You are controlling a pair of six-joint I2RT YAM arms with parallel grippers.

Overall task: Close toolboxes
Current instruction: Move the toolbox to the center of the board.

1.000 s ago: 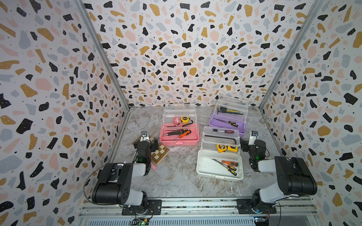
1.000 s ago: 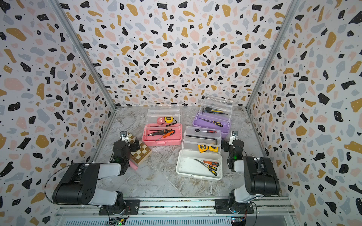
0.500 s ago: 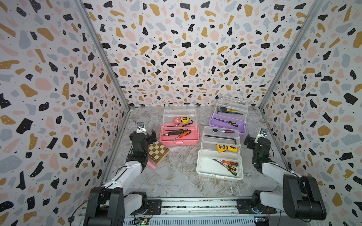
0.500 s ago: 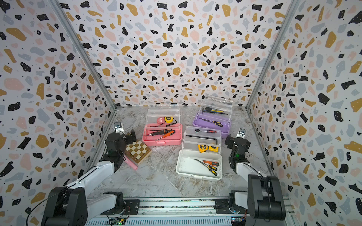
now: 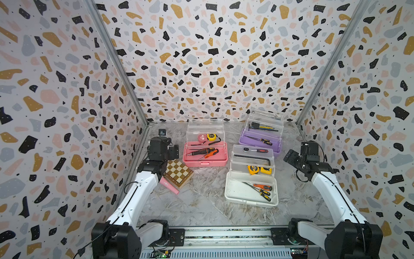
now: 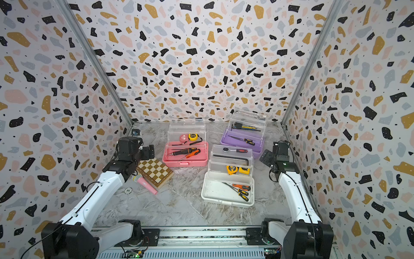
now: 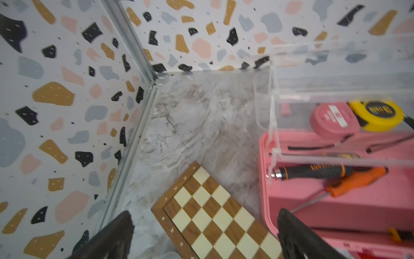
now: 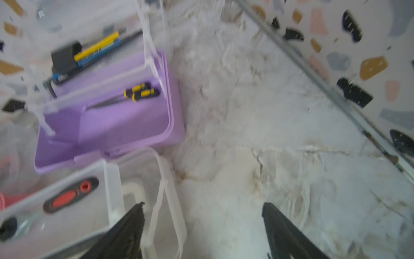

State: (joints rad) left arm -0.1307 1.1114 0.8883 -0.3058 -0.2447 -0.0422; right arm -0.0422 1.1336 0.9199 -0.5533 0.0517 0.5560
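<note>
Three toolboxes stand with their clear lids raised: a pink one (image 5: 205, 154) (image 6: 186, 157) at the back middle, a purple one (image 5: 259, 140) (image 6: 242, 143) at the back right, and a white one (image 5: 251, 190) (image 6: 227, 189) in front of it. My left gripper (image 5: 171, 152) (image 7: 205, 212) hangs open above the chessboard's far corner, just left of the pink toolbox (image 7: 336, 208). To the right of the white toolbox's lid, my right gripper (image 5: 293, 158) (image 8: 203, 205) is open over bare table. The purple toolbox (image 8: 112, 125) lies ahead of it, and the white lid's handle (image 8: 170, 201) is by one finger.
A wooden chequered chessboard box (image 5: 179, 173) (image 7: 215, 219) lies left of the pink toolbox, with a pink microphone-shaped toy (image 6: 145, 183) against its front edge and a small round token (image 6: 127, 190) nearby. Patterned walls close in the left, right and back. Tools lie inside all three boxes.
Both arms have unfolded and reached forward. The left gripper moved from the chessboard's near side to its far corner; the right gripper moved back alongside the white toolbox's lid.
</note>
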